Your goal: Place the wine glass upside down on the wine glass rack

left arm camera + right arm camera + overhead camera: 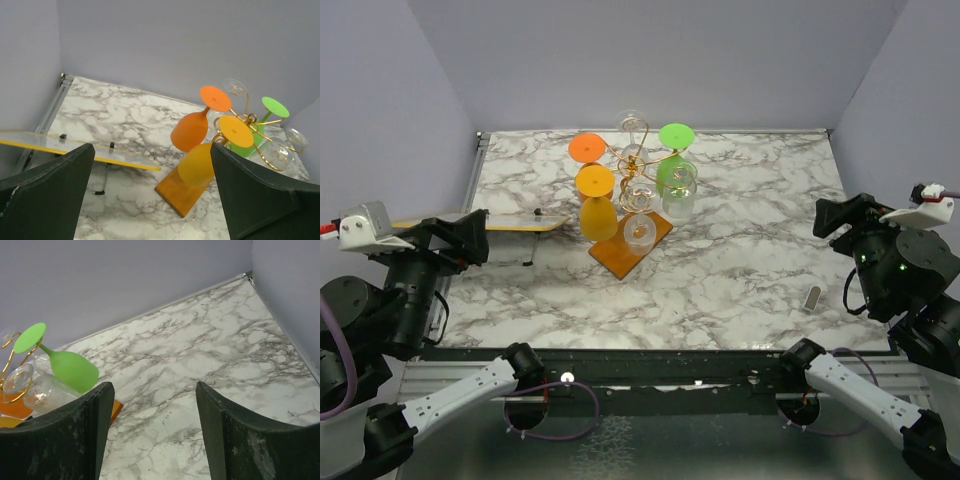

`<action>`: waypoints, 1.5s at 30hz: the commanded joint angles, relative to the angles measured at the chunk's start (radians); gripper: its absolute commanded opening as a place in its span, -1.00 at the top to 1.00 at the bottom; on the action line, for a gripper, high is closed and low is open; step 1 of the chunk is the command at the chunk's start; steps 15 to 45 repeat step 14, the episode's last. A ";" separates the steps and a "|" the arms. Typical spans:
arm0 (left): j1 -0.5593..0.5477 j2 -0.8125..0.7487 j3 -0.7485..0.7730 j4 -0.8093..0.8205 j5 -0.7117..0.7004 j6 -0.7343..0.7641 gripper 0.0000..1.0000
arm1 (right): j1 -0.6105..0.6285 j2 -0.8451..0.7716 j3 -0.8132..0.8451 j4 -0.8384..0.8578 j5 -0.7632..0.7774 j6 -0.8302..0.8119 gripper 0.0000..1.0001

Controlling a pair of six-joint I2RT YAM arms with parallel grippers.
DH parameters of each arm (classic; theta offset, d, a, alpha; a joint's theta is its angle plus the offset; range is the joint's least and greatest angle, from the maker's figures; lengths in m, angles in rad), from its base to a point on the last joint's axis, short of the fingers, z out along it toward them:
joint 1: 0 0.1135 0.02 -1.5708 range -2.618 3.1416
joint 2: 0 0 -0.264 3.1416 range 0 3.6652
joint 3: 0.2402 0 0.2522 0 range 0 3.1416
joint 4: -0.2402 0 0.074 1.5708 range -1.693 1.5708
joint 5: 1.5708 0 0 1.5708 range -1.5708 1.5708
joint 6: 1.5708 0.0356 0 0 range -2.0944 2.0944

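Observation:
The wine glass rack, gold wire on an orange-brown wooden base, stands mid-table. Several wine glasses hang upside down from it: an orange one, a yellow one, a green one and clear ones. My left gripper hovers open and empty at the left edge. In its wrist view the yellow glass and the base sit ahead between the fingers. My right gripper is open and empty at the right, well clear of the green glass.
A clear, yellow-edged plate on a thin black stand juts in from the left edge, close to my left gripper. A small grey object lies on the marble near the right front. Walls enclose the table on three sides.

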 commanded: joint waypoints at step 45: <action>-0.007 0.007 0.079 -0.266 -0.027 -0.114 -0.98 | -0.003 -0.025 -0.004 -0.042 0.064 -0.027 -0.61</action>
